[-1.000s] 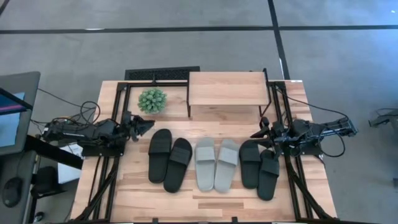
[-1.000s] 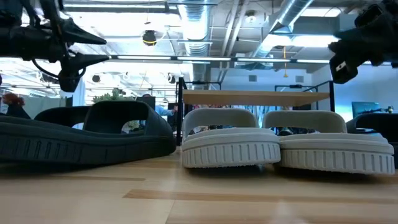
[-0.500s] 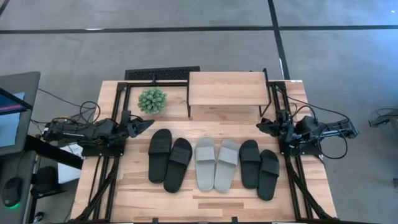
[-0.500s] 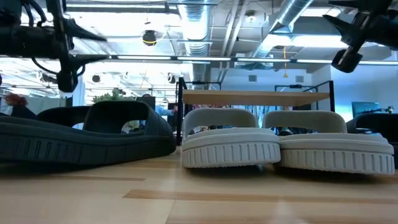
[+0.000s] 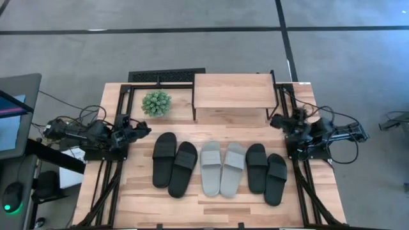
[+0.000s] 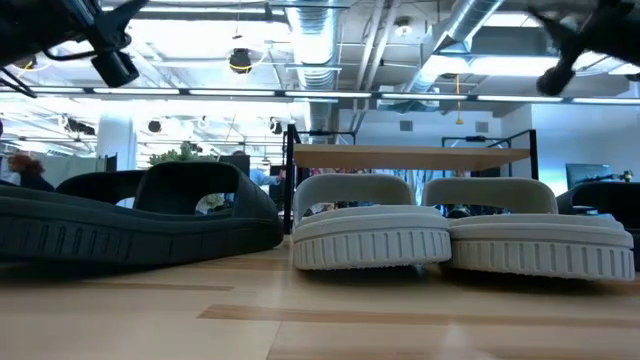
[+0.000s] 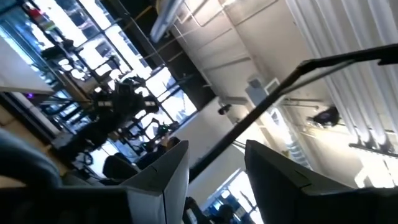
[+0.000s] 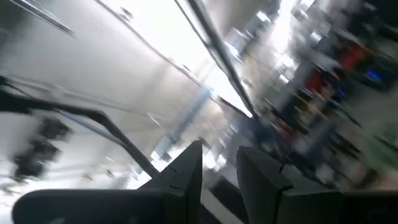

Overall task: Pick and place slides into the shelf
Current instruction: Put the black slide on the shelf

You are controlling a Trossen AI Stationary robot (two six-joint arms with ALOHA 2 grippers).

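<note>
Six slides lie sole-down in a row on the table in the high view: a black pair (image 5: pixel 174 164), a grey pair (image 5: pixel 222 168) and a second black pair (image 5: pixel 266 172). The low view shows the grey heels (image 6: pixel 455 235) and a black slide (image 6: pixel 130 225) close up. The shelf (image 5: pixel 234 91) stands on thin black legs at the far edge, its top board bare. My left gripper (image 5: pixel 145 130) hovers left of the black pair, open. My right gripper (image 5: pixel 275 121) hovers beyond the right black pair, beside the shelf's right legs, open. Both wrist views look up at the ceiling past empty fingers (image 7: pixel 214 155) (image 8: pixel 219 152).
A small green potted plant (image 5: pixel 156 102) stands left of the shelf. A black keyboard-like bar (image 5: pixel 166 75) lies at the far edge. Black frame rails (image 5: pixel 108 185) run along both table sides. Bare wood lies between the slides and the shelf, and along the near edge.
My right gripper has drawn away from the right black pair toward the far edge, rising and tipping upward. My left gripper has pulled back a little toward the table's left edge and tipped upward, climbing out of the low view. The slides have stayed put.
</note>
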